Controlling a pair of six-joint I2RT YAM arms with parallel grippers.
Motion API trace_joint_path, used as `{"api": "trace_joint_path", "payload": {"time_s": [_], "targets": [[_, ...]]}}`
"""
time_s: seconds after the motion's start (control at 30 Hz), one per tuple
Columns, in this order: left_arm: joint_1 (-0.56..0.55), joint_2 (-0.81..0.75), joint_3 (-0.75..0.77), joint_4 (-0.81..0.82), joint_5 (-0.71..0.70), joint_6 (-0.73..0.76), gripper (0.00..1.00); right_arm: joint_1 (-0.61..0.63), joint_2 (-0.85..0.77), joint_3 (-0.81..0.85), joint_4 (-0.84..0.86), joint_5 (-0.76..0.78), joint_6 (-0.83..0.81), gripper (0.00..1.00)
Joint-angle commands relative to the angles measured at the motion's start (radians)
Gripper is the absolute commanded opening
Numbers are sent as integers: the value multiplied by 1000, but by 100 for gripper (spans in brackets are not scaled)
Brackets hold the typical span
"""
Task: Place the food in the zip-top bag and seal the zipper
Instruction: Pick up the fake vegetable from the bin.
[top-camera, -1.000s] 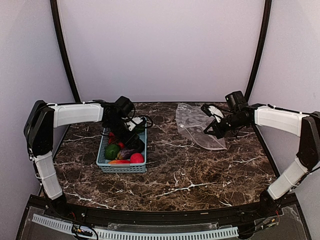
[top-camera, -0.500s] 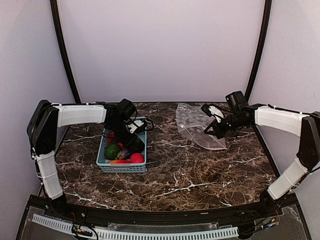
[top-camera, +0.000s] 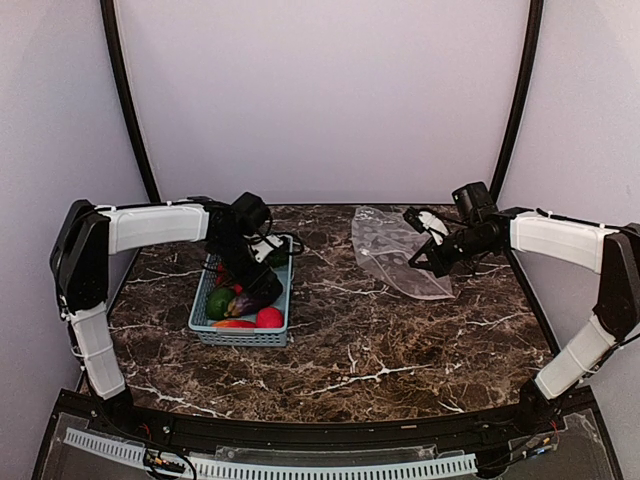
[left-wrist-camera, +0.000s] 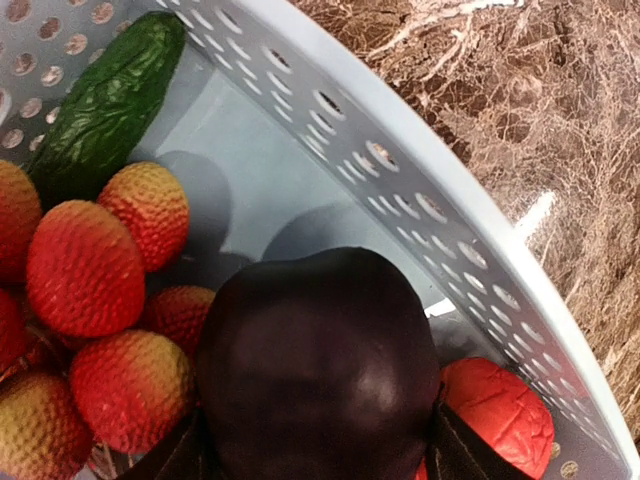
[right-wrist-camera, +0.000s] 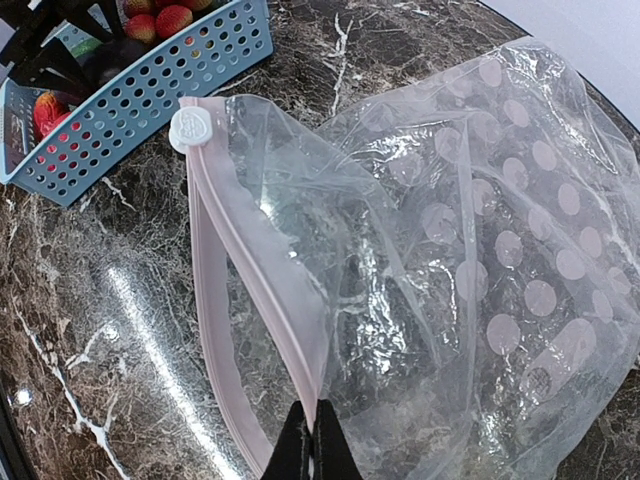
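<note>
The food lies in a light blue basket (top-camera: 240, 338): dark purple eggplant (left-wrist-camera: 320, 370), green cucumber (left-wrist-camera: 105, 100), red and peach round fruits (left-wrist-camera: 85, 265), an orange-red pepper (left-wrist-camera: 495, 410). My left gripper (left-wrist-camera: 320, 455) reaches down into the basket (left-wrist-camera: 400, 170), its two fingers pressed against either side of the eggplant (top-camera: 245, 303). The clear spotted zip-top bag (right-wrist-camera: 480, 220) lies at the back right (top-camera: 395, 255). My right gripper (right-wrist-camera: 318, 440) is shut on the upper lip of the zipper (right-wrist-camera: 255, 290), holding the mouth apart. A white slider (right-wrist-camera: 187, 128) sits at the zipper's far end.
The basket stands on the dark marble table (top-camera: 380, 340), left of centre, with the left arm's cable draped over its far rim. A green avocado (top-camera: 220, 302) and a red fruit (top-camera: 268, 318) show at its near end. Curved black posts rise at both back corners.
The left gripper has shifted a little inside the basket and come in around the eggplant; the basket nudged slightly. The right arm and the bag have not moved.
</note>
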Motion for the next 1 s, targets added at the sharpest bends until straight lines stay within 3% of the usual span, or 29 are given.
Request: {"api": "trace_joint_path", "payload": {"time_s": [0.0, 0.43, 0.73, 0.97], "targets": [[0, -142, 42, -86, -45, -29, 54, -10, -36, -10, 11, -8, -1, 0], [-52, -393, 16, 14, 43, -166, 49, -17, -42, 46, -6, 18, 49, 0], [-141, -550, -188, 493, 301, -433, 46, 24, 14, 216, -93, 94, 61, 0], [-261, -416, -199, 825, 423, -612, 44, 61, 93, 325, -176, 133, 142, 0]]}}
